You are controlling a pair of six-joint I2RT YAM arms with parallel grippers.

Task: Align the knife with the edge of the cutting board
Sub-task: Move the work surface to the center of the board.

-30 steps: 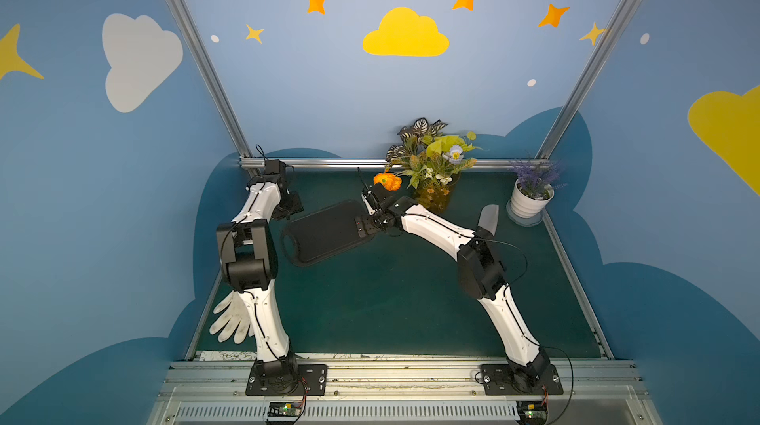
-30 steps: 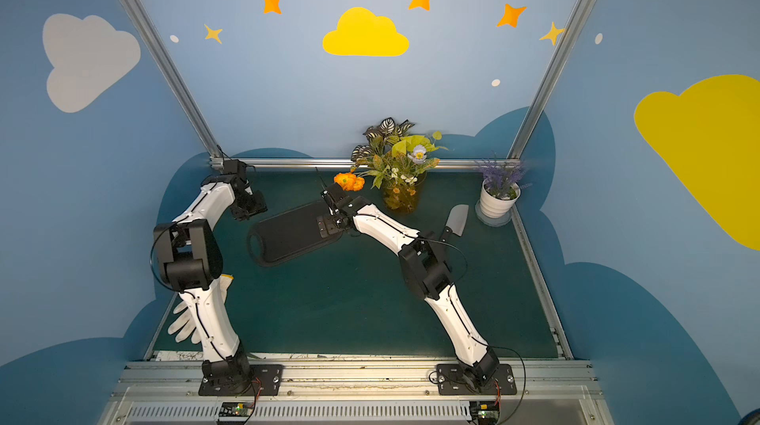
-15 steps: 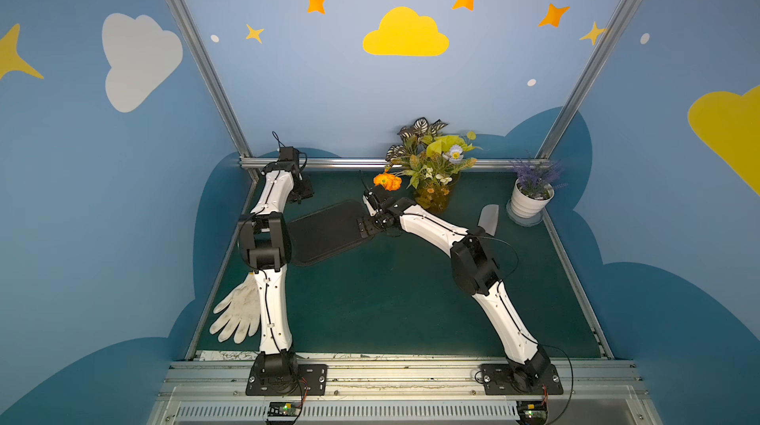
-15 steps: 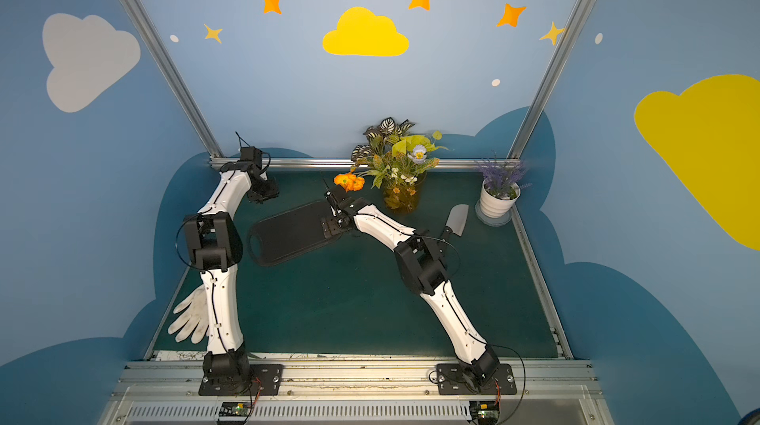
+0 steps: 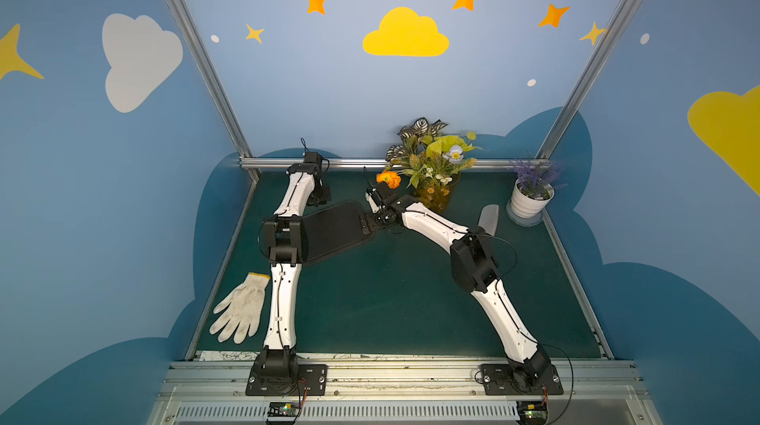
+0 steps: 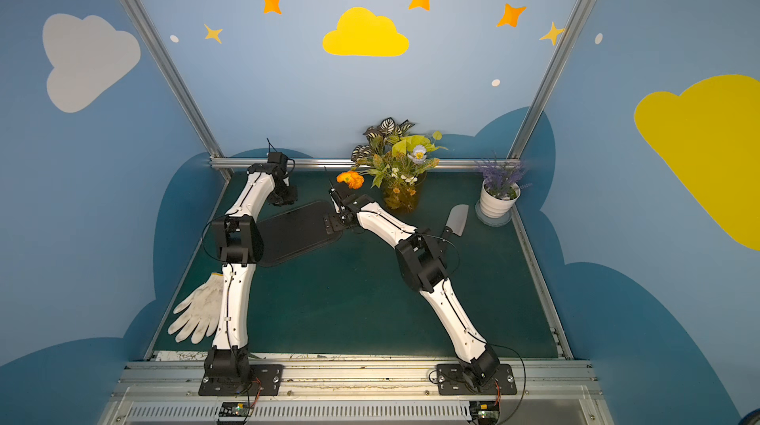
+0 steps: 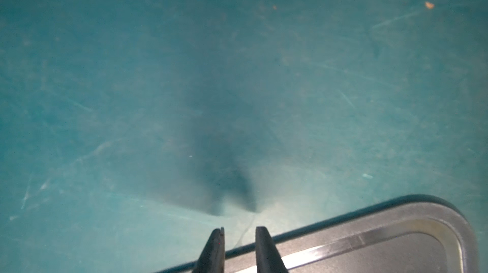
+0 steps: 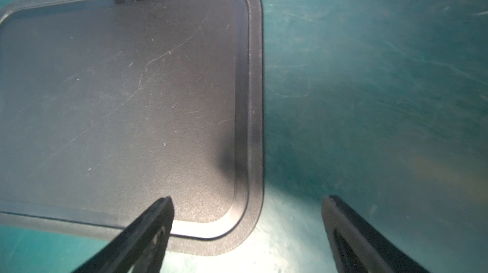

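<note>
The knife [image 5: 488, 217] is lying far right on the bench [image 5: 390, 299], beside a white flowerpot [image 5: 530, 207], blade pointing far, handle by the right arm's elbow [image 5: 473, 262]. The cutting board [image 5: 333, 229] is sitting well apart, far left. The right tool [image 8: 247, 200], spread wide over the board's right end, is standing nearer the knife; the left tool [image 7: 239, 229] is showing only a slit, pinching nothing.

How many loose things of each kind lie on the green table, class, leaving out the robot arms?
Kitchen tools: 2 (cutting board, knife)
Plants: 2 (flower vase, lavender pot)
Gloves: 1 (white glove)
Total: 5
</note>
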